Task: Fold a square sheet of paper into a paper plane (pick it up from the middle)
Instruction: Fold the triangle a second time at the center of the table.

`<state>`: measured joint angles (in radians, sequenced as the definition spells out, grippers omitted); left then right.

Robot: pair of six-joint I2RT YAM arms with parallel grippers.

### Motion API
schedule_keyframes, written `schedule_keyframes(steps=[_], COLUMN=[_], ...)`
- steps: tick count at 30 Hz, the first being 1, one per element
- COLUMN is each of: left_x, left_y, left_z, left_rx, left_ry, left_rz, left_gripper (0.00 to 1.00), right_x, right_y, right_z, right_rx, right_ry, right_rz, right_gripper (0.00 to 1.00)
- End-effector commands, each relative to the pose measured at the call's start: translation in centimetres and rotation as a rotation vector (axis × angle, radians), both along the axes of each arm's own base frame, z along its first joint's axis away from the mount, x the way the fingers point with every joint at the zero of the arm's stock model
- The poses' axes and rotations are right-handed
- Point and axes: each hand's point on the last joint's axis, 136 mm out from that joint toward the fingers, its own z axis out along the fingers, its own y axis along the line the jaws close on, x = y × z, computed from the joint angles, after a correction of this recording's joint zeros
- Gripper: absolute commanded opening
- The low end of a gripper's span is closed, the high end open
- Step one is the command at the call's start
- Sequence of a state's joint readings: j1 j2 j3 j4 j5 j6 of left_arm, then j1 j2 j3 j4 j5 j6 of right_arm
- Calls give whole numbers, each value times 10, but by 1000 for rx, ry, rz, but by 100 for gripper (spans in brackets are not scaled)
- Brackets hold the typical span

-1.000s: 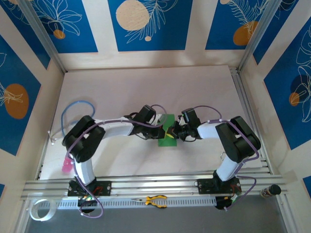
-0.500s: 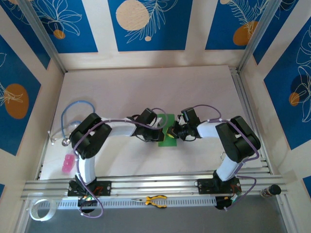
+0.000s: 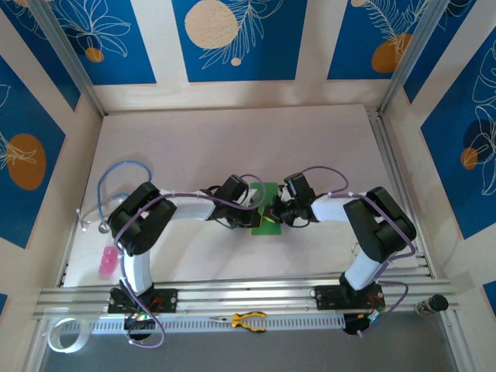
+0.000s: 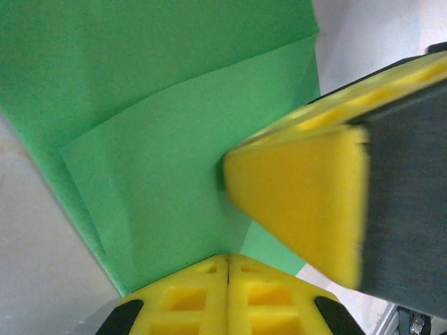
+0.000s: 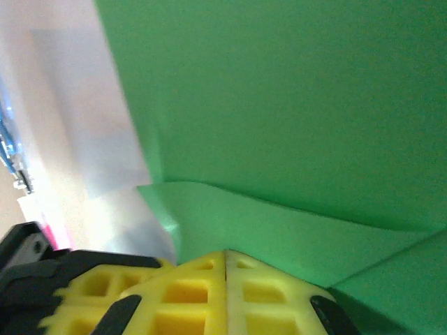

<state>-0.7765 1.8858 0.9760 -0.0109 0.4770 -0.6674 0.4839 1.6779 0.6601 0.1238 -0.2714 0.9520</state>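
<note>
"Where is the paper lying?"

"The green paper sheet [image 3: 268,192] is lying partly folded between the left gripper [image 3: 258,211] and the right gripper [image 3: 275,214], with both sets of tips touching it. Both are clenched tight. I can't tell whether a layer is being nipped."

"Is there room to move?"

"Bare table [image 3: 232,139] is stretching well beyond both grippers. The pink object [image 3: 107,262] is lying far out to the left gripper's side, well apart."

"What's changed since a second ago?"

"The grippers are sitting closer together, and the left elbow is sitting further in."

"Are the wrist cameras adding anything?"

"The left one is showing a straight-edged flap ahead of its tips, with the right gripper's yellow finger [image 4: 300,202] touching it. The right one is showing a lifted, curling fold that's too fine to make out from above."
</note>
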Motion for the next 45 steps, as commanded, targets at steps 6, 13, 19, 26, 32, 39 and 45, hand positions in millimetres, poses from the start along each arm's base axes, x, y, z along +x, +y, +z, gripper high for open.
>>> schedule_keyframes(steps=[6,13,19,26,32,39,45], left_x=[-30,-33,-33,-32,-31,-32,-33], left_y=[37,37,37,36,35,35,36], left_z=[-44,-47,-46,-44,-44,-43,-44], left_rx=[195,189,188,183,185,182,183], left_ry=[100,114,113,110,109,110,113], left_rz=[-2,-4,-2,-1,0,-3,-2], left_gripper=[0,0,0,0,0,0,0], right_x=[16,37,49,34,5,4,12], right_y=[-37,-57,-51,-27,-6,-15,-36], right_z=[-17,-17,15,55,28,-3,-13], right_rx=[-73,-88,14,91,59,34,11], right_ry=[-13,-89,-196,-269,-183,-102,-85], right_rz=[-108,-157,-145,-29,33,-13,-74], right_gripper=[0,0,0,0,0,0,0])
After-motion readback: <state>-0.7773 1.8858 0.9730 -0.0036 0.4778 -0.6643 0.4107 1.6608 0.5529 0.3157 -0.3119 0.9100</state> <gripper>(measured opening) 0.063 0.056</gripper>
